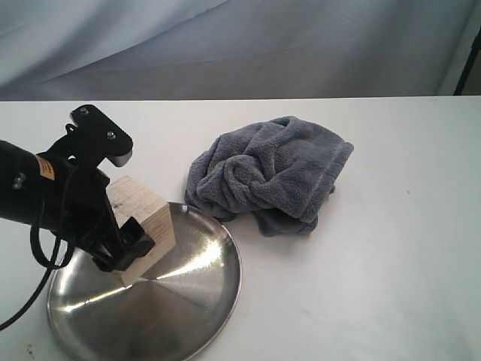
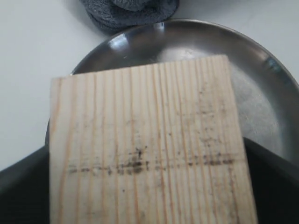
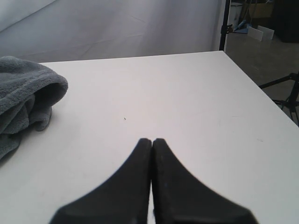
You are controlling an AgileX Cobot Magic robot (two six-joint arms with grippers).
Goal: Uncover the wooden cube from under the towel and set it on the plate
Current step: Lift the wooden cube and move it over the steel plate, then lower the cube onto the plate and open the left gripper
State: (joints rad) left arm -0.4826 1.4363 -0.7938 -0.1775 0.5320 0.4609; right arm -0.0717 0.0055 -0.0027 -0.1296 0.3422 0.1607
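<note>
The wooden cube point(image 1: 143, 222) is tilted over the left part of the steel plate point(image 1: 188, 301), held in my left gripper point(image 1: 124, 244), which is shut on it. In the left wrist view the cube point(image 2: 147, 144) fills most of the picture, with the plate point(image 2: 261, 93) below and beyond it. The grey-blue towel point(image 1: 270, 173) lies bunched on the table right of the plate, off the cube. My right gripper point(image 3: 152, 140) is shut with nothing in it, low over bare table, the towel point(image 3: 23, 102) off to its side. It does not show in the exterior view.
The white table point(image 1: 391, 263) runs to a grey cloth backdrop point(image 1: 240, 45). In the right wrist view the table's far corner, a black stand point(image 3: 225, 25) and floor clutter show beyond it.
</note>
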